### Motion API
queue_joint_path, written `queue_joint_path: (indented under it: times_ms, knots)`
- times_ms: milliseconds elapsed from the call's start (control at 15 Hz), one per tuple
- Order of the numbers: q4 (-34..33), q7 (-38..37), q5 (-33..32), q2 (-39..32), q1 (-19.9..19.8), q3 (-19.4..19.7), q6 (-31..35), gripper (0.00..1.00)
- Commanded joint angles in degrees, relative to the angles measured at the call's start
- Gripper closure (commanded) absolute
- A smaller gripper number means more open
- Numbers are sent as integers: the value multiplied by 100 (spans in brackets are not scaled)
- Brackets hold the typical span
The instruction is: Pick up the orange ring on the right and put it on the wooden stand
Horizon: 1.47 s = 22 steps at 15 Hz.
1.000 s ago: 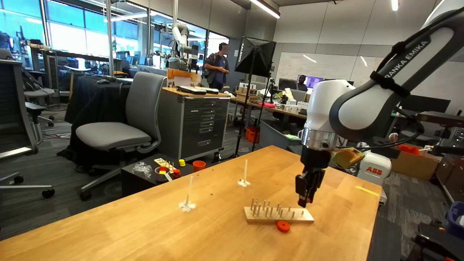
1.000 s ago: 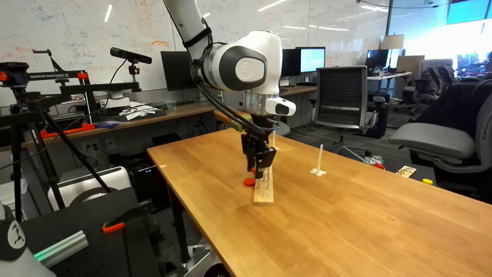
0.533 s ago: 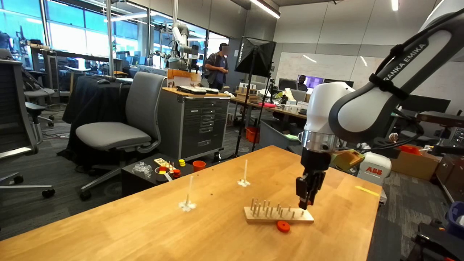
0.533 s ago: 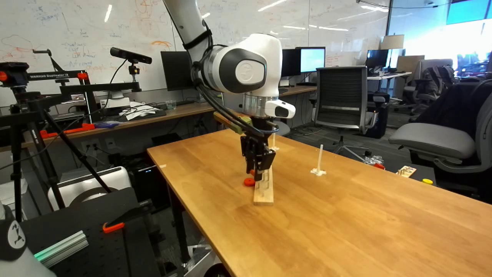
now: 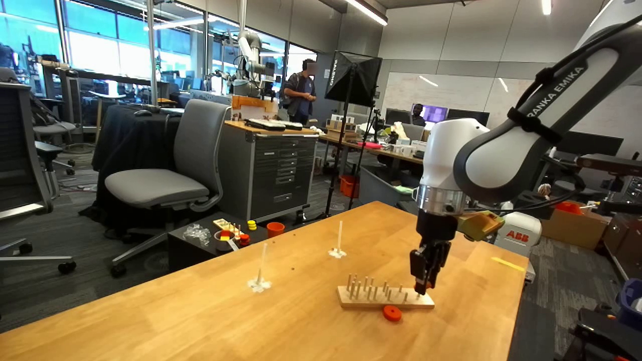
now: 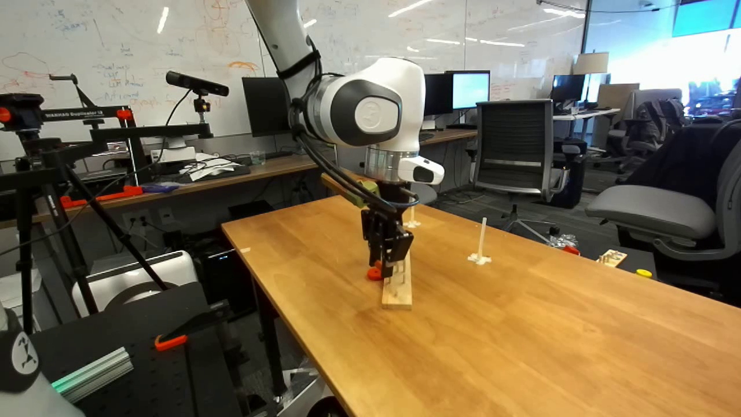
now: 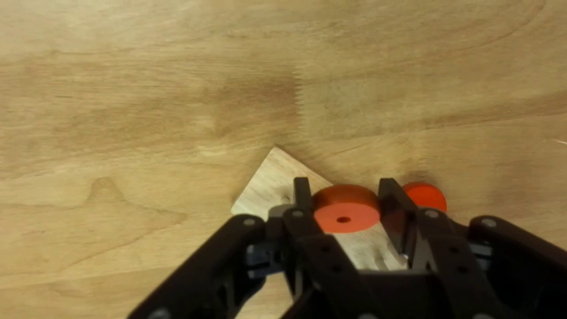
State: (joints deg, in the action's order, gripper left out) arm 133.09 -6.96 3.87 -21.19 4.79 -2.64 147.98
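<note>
Grips the orange ring (image 7: 350,212) in the gripper (image 7: 344,195), parted ring-wide, over the wooden stand's (image 5: 372,303) right end in an exterior view, with another ring (image 5: 391,313) beside its near edge.

Orange ring (image 5: 429,285), mostly hidden, in the jaws over the wooden stand (image 5: 378,303)

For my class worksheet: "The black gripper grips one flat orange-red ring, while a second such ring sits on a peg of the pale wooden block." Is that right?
Not quite: the second flat orange-red ring lies on the wooden table beside the pale wooden block, as an exterior view shows. The black gripper does grip one flat orange-red ring.
</note>
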Motion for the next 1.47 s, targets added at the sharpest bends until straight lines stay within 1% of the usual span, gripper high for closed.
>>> queue_joint_path:
  times_ms: [0, 400, 1400]
  knots:
    - [-87, -24, 29, -49, 5, -26, 59, 83]
    - [-246, -92, 21, -219, 67, -30, 199, 83]
    - [-602, -196, -26, -581, 171, 14, 190, 83]
